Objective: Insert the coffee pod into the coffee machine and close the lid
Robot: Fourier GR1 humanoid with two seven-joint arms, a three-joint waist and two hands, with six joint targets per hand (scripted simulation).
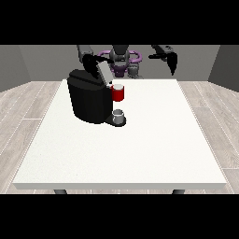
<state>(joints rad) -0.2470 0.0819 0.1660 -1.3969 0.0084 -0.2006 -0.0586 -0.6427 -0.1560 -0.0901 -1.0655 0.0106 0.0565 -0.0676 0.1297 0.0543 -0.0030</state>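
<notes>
The black coffee machine (88, 100) stands on the table's left half, towards the far side. Its grey lid (104, 71) is tilted up and open. Just below the lid, at the machine's front, sits a red cylinder with a pale top (118, 93); whether this is the coffee pod or its holder I cannot tell. A small grey cup (119, 116) rests on the machine's base underneath. The hand at the view's left (90, 61) is right behind the raised lid, seemingly against it. The hand at the view's right (172, 62) hangs in the air beyond the table's far edge, fingers pointing down, holding nothing.
The white table (154, 140) stretches wide in front of and to the right of the machine. The robot's torso (122, 60) stands behind the far edge. Wooden floor surrounds the table.
</notes>
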